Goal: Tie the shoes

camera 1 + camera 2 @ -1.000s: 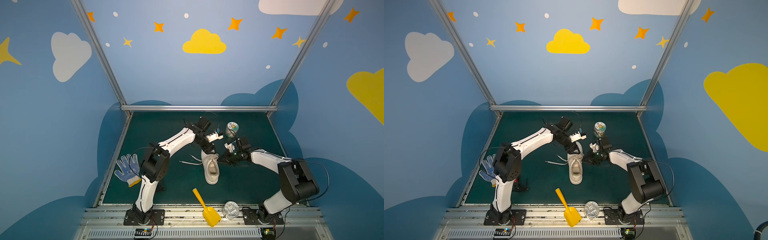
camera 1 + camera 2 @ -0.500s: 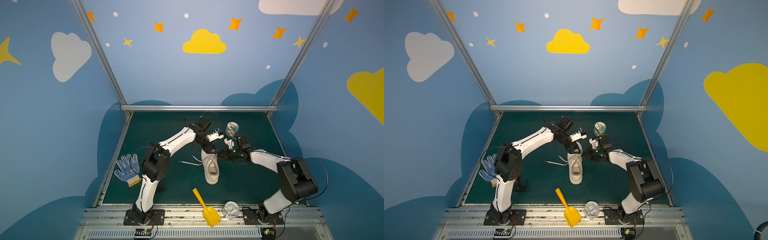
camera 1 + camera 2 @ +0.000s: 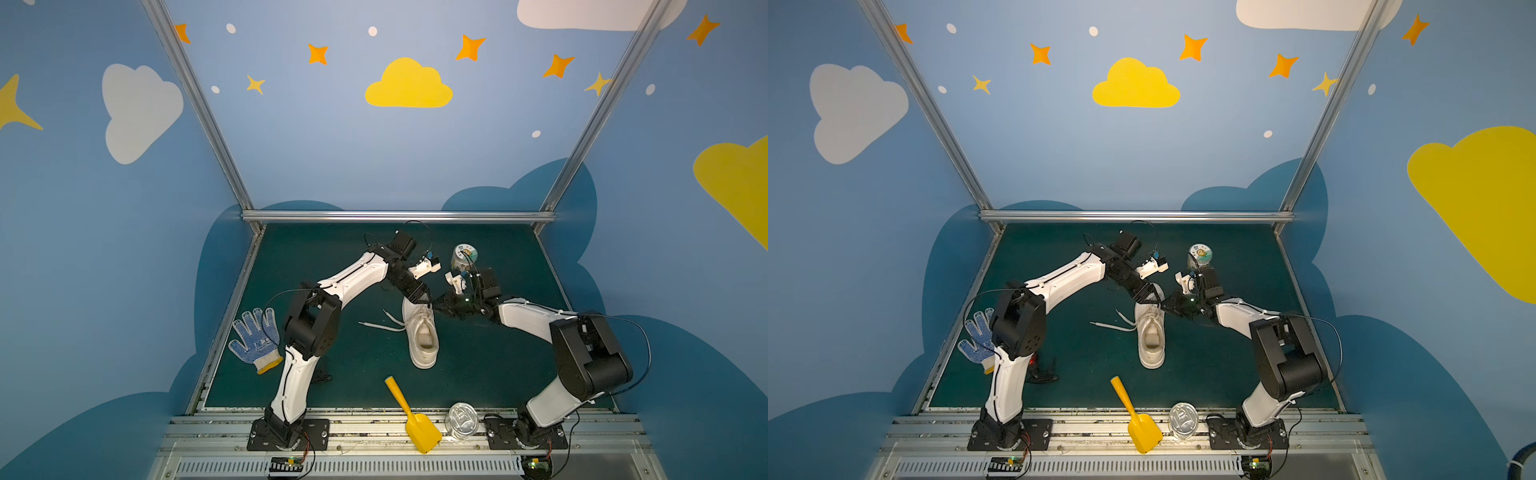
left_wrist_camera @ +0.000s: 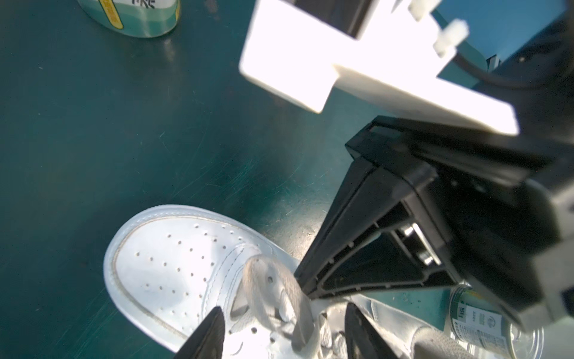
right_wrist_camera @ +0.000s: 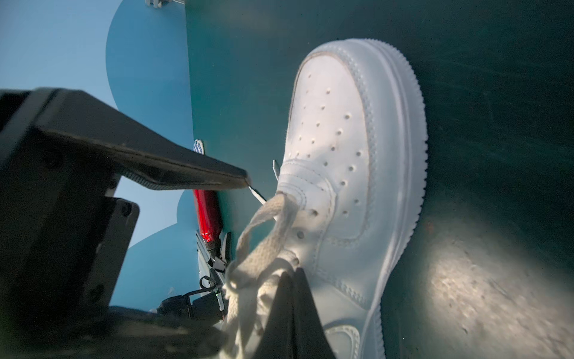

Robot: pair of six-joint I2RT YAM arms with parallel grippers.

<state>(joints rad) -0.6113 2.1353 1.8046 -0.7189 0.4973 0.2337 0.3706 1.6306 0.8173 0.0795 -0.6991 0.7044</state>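
So the sneaker [image 3: 422, 332] is sitting about mid-table [image 3: 498, 374], with the toe pointing at 12 o'clock and the heel at 6 in both top views. Both arms are meeting over the laced part near the toe. The right hand [image 3: 435, 300] is reaching in from the 3 o'clock side, jaws pressed together and pinching the lace loop [image 5: 261, 223] that's standing up off the eyelets. The left hand [image 4: 282, 334] is hanging over the same spot from the 11 o'clock side. Its jaws are spread, with a fingertip either side of that loop, and I can't tell if it's actually touching. The loose lace ends [image 3: 380, 326] are lying flat toward 9 o'clock. A dotted glove [image 3: 253, 338] is lying by the 8 o'clock edge. A yellow scoop [image 3: 411, 415] and a tin can [image 3: 461, 419] are sitting at 6, and a jar [image 3: 464, 255] is standing around 1.
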